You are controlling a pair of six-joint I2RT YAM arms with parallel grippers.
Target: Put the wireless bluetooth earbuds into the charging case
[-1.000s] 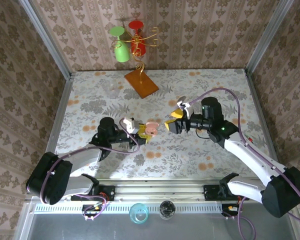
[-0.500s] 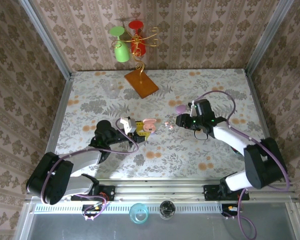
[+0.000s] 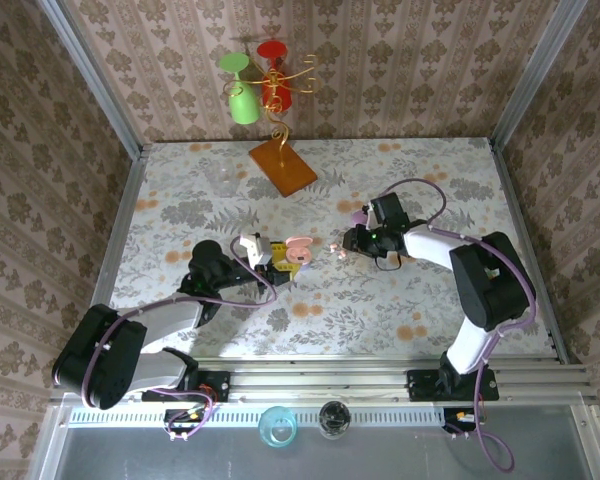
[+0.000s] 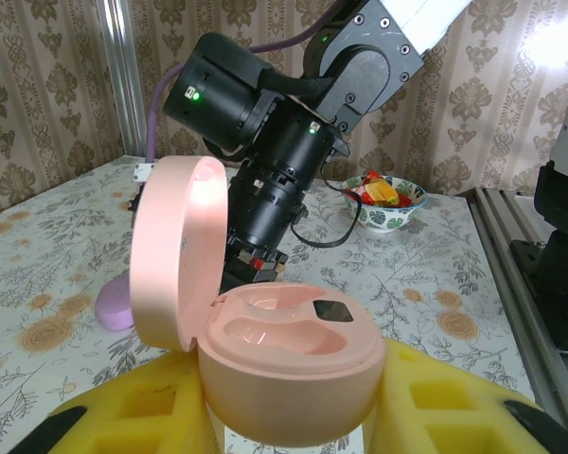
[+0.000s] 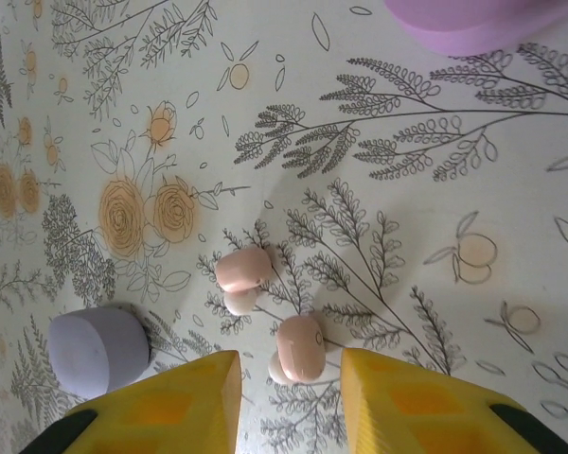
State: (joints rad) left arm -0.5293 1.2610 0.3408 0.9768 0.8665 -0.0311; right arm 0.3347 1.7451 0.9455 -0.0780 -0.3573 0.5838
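Right tool (image 5: 289, 367) apart astride one of two pink earbuds (image 5: 301, 342) — left tool (image 4: 289, 430) clamps one pink case (image 4: 284, 355).

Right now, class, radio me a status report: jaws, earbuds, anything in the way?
Left jaws shut on open pink case, wells empty. Right jaws open, straddling one pink earbud. Second earbud close beside; lilac piece near the jaws.

Green cup (image 3: 244, 104), red cup (image 3: 274, 90), orange-based stand (image 3: 281, 165), candy bowl (image 4: 379, 203).
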